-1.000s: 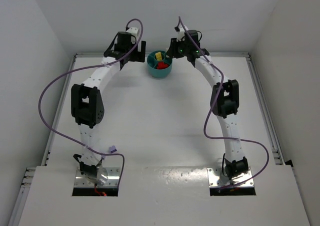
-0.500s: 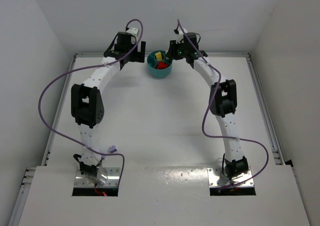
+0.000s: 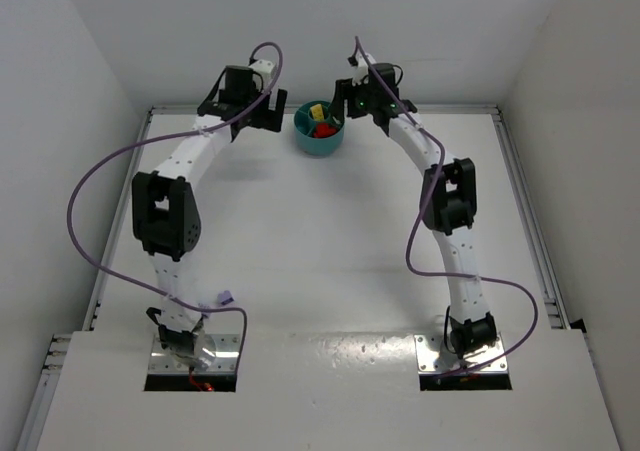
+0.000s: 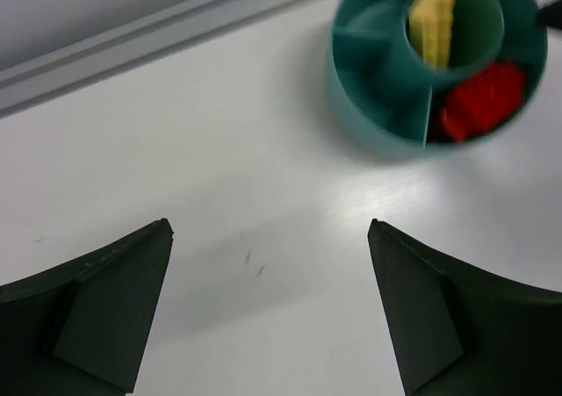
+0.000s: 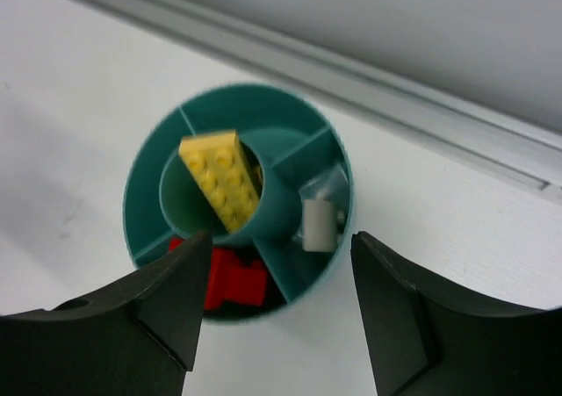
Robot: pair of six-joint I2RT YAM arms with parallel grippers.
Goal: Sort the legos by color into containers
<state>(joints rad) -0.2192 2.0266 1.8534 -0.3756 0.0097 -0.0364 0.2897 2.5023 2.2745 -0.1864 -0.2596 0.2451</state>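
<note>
Right fingers (image 5: 195, 260), spread and empty, frame the teal bowl (image 5: 145, 181): yellow lego (image 5: 221, 181) between them, red legos (image 5: 235, 282) beside one fingertip. Left fingers (image 4: 151, 251), spread wide, sit short of it.

Ahead of the left gripper (image 4: 270, 229), the bowl (image 4: 369, 106) is blurred and clipped by the picture's top edge, so its red legos (image 4: 483, 106) cannot be counted. Beneath the right gripper (image 5: 281, 238), 1 finger (image 5: 149, 317) covers part of those red legos, and a pale piece (image 5: 320, 223) by the other finger is too blurred to identify for certain.
</note>
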